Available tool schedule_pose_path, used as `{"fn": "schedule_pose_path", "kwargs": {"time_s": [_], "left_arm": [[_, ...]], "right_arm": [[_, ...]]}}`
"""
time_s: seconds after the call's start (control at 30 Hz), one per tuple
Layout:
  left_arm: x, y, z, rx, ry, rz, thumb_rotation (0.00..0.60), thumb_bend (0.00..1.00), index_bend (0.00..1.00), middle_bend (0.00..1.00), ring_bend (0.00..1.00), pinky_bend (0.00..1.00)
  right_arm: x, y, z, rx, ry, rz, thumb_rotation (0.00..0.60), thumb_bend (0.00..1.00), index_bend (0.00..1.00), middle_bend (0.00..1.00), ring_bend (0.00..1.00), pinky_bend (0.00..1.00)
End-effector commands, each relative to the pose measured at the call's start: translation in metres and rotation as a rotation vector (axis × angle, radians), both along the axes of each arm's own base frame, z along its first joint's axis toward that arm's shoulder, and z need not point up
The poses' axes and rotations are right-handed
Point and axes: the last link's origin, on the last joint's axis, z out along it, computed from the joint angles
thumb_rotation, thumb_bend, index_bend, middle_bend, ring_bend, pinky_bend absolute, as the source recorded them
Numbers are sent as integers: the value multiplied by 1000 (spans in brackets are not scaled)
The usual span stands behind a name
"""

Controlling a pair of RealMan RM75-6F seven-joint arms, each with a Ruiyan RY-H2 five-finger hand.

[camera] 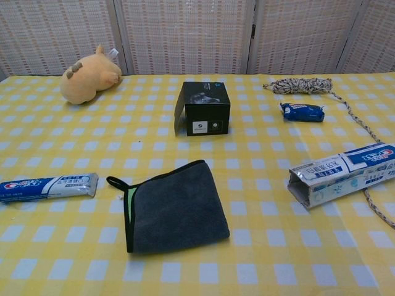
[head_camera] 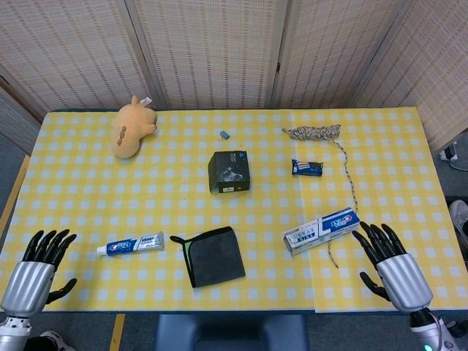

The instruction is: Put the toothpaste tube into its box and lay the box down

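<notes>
The blue and white toothpaste tube (head_camera: 131, 245) (camera: 48, 186) lies flat near the table's front left. Its box (head_camera: 322, 230) (camera: 342, 174) lies on its side at the front right, its open end facing left. My left hand (head_camera: 40, 259) hovers at the front left corner, fingers spread, a short way left of the tube. My right hand (head_camera: 384, 256) is at the front right, fingers spread, just right of the box. Both hands hold nothing. Neither hand shows in the chest view.
A dark grey cloth (head_camera: 212, 256) (camera: 173, 206) lies between tube and box. A black box (head_camera: 229, 171) (camera: 205, 108) stands mid-table. Farther back are a plush toy (head_camera: 133, 126), a blue packet (head_camera: 307, 167) and a rope (head_camera: 344, 168) that runs under the toothpaste box.
</notes>
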Motion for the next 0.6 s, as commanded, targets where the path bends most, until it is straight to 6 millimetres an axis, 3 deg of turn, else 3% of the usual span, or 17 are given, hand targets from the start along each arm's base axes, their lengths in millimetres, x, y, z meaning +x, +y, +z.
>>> {"fn": "schedule_pose_path", "kwargs": {"time_s": [0.03, 0.27, 0.37, 0.43, 0.53, 0.6], "left_arm": [[0, 0, 0, -13, -8, -1, 600, 224, 156, 127, 97, 53], [3, 5, -8, -88, -100, -29, 600, 226, 140, 127, 99, 75], [10, 9, -14, -89, -160, -82, 600, 226, 128, 184, 179, 198], [16, 15, -18, -70, -185, -122, 600, 227, 133, 314, 323, 366], [29, 26, -26, -71, -200, -154, 600, 228, 163, 647, 659, 681], [40, 35, -32, -104, -208, -158, 600, 228, 205, 831, 820, 837]], "right_arm": [[1, 1, -2, 4, 3, 5, 600, 335, 0, 0, 0, 0], [2, 7, 2, 0, -10, 19, 600, 334, 0, 0, 0, 0], [0, 9, 6, -13, -14, 13, 600, 335, 0, 0, 0, 0], [-1, 8, 7, -23, -18, 6, 600, 334, 0, 0, 0, 0], [-3, 6, 7, -25, -13, -25, 600, 334, 0, 0, 0, 0], [-3, 3, 5, -22, -7, -36, 600, 334, 0, 0, 0, 0]]}}
